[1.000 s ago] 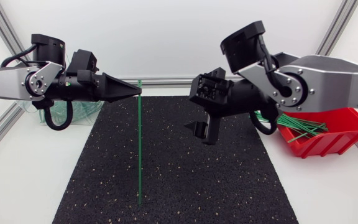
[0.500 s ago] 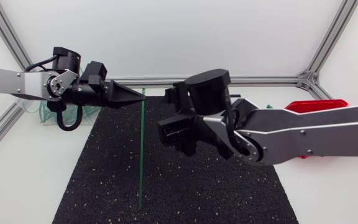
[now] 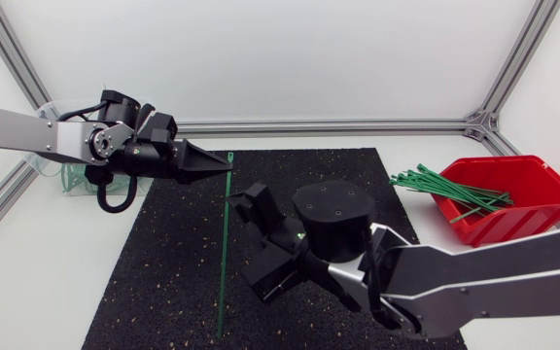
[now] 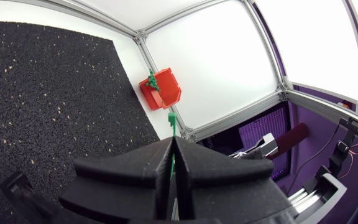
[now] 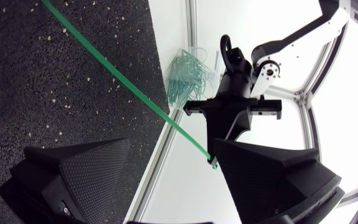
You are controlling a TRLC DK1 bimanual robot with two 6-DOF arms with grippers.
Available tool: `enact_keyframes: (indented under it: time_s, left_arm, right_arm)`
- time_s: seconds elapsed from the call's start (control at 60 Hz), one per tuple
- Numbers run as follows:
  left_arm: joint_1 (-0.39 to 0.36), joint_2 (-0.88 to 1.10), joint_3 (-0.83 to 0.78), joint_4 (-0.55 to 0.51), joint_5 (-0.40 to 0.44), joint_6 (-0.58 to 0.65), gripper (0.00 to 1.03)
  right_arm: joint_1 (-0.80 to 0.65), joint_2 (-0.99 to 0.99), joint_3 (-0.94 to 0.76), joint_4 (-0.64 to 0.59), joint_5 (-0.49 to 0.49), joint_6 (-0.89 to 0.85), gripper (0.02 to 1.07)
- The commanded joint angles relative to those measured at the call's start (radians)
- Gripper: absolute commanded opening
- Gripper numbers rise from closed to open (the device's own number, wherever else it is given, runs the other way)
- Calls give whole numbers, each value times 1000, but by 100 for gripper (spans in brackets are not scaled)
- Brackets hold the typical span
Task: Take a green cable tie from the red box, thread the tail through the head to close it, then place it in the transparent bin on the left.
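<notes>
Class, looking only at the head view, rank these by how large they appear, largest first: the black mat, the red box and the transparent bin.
1. black mat, by far the largest.
2. red box.
3. transparent bin, smallest as seen. The left arm hides part of it, so its rank against the box is unsure.

The head camera looks down on the whole desk, the left wrist camera sights closely along its claw toward the red box, the right wrist camera faces back, all sharing the green cable tie.

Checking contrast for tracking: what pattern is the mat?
The mat is black with pale speckles, clearest in left wrist view.
</notes>
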Motion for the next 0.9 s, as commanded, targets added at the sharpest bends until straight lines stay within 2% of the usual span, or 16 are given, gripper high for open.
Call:
enact_keyframes:
  time_s: [0.0, 0.1, 0.233, 0.5, 0.733, 0.883]
  left_arm:
    - [-9, 16, -5, -13, 11, 8, 3]
    - [-10, 8, -11, -19, 10, 14, 3]
    - [-15, -3, -16, -22, 10, 19, 3]
    - [-7, 6, -13, -23, 10, 31, 3]
    - [-7, 17, 12, -39, 11, 31, 3]
    - [-6, 19, 18, -43, 11, 31, 3]
  right_arm:
    - [4, 29, -40, 60, -18, -100, 100]
    - [-22, 72, -64, 182, -89, -209, 100]
    - [-65, 115, -55, 242, -182, -304, 100]
    - [-126, 169, -40, 268, -333, -385, 99]
    - [-122, 190, -52, 290, -399, -399, 97]
    - [-82, 190, -87, 300, -402, -399, 97]
